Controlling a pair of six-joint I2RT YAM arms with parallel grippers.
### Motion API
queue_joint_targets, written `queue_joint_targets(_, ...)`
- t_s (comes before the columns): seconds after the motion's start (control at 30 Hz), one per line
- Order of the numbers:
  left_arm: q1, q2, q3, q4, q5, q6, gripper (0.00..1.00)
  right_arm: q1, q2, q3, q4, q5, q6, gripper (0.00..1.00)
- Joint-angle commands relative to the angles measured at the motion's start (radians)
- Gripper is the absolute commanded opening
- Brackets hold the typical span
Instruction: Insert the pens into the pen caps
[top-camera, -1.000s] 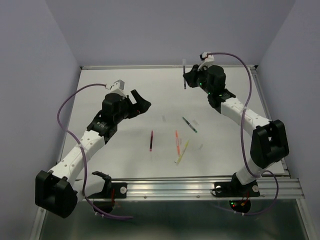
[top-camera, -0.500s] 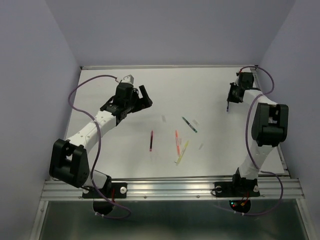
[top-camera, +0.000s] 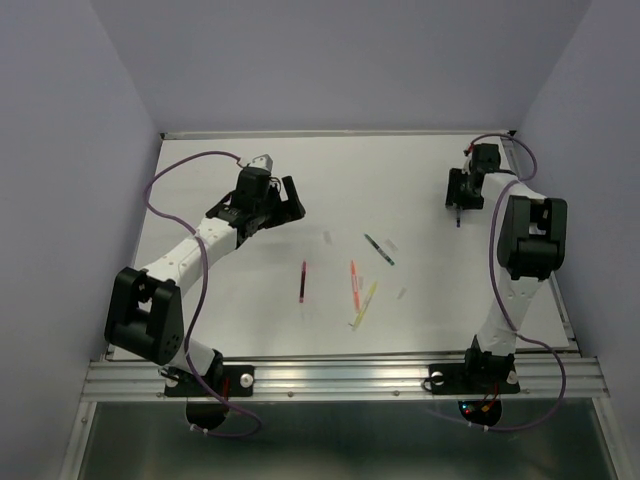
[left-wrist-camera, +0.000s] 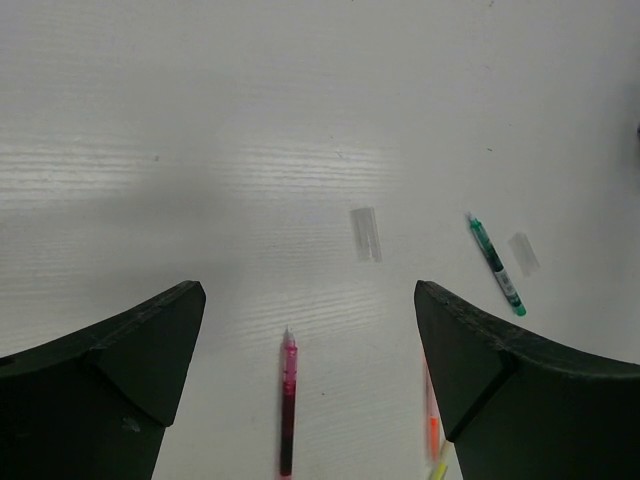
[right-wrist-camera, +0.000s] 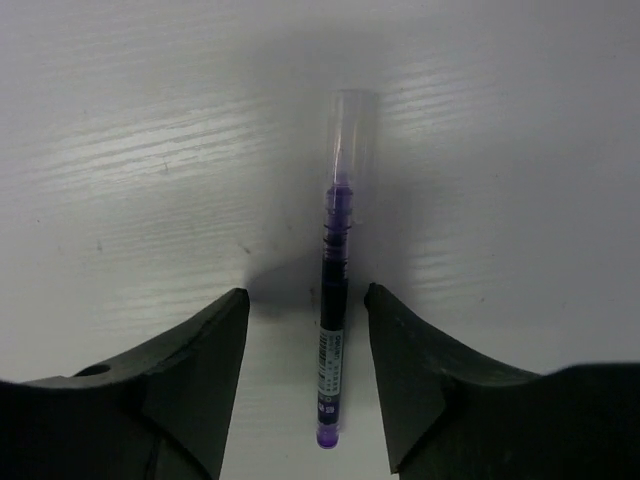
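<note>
The dark blue pen (right-wrist-camera: 334, 330) lies on the white table between the jaws of my right gripper (right-wrist-camera: 306, 293), with a gap on each side. Its tip sits inside a clear pen cap (right-wrist-camera: 350, 130). That gripper (top-camera: 457, 198) is open at the far right of the table, with the pen (top-camera: 457, 216) just under it. My left gripper (left-wrist-camera: 308, 290) is open and empty above the maroon pen (left-wrist-camera: 288, 400). Mid-table lie the maroon (top-camera: 302, 281), orange-red (top-camera: 353, 280), yellow (top-camera: 364, 305) and green (top-camera: 379, 249) pens. Loose caps (top-camera: 327, 237) (top-camera: 392, 244) (top-camera: 402, 293) lie near them.
The table's metal rim (top-camera: 520, 190) runs close to the right gripper. The left wrist view shows two loose caps (left-wrist-camera: 366, 233) (left-wrist-camera: 523, 252) beside the green pen (left-wrist-camera: 494, 263).
My right arm swung from back centre to the far right with the dark blue pen, then opened its jaws around it. The left arm folded back a little.
</note>
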Motion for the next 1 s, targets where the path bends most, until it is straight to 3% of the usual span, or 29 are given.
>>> queue_joint_targets(0.0,0.002,-0.005,0.041,0.019,0.017,0.022,0.99,-0.007,-0.038,0.002,-0.039,0.022,-0.017,0.63)
queue_joint_targets(0.07,0.002,-0.008,0.036,0.021,0.018,0.021,0.99,-0.007,-0.067,-0.009,-0.039,0.007,-0.055,0.70)
queue_joint_targets(0.33,0.002,-0.031,0.010,0.032,0.028,0.018,0.99,-0.007,-0.220,-0.066,-0.034,-0.102,-0.060,0.82)
queue_joint_targets(0.37,0.002,-0.031,0.006,0.032,0.031,0.018,0.99,-0.007,-0.242,-0.078,-0.030,-0.138,-0.061,1.00)
queue_joint_targets(0.63,0.002,-0.040,-0.019,0.046,0.038,0.007,0.99,0.223,-0.443,-0.199,-0.002,-0.105,-0.072,1.00)
queue_joint_targets(0.8,0.002,-0.046,-0.023,0.050,0.031,-0.007,0.99,0.439,-0.461,-0.233,0.018,-0.129,-0.081,1.00)
queue_joint_targets(0.97,0.002,-0.054,-0.024,0.044,0.006,-0.008,0.99,0.523,-0.426,-0.254,0.018,-0.184,-0.060,1.00)
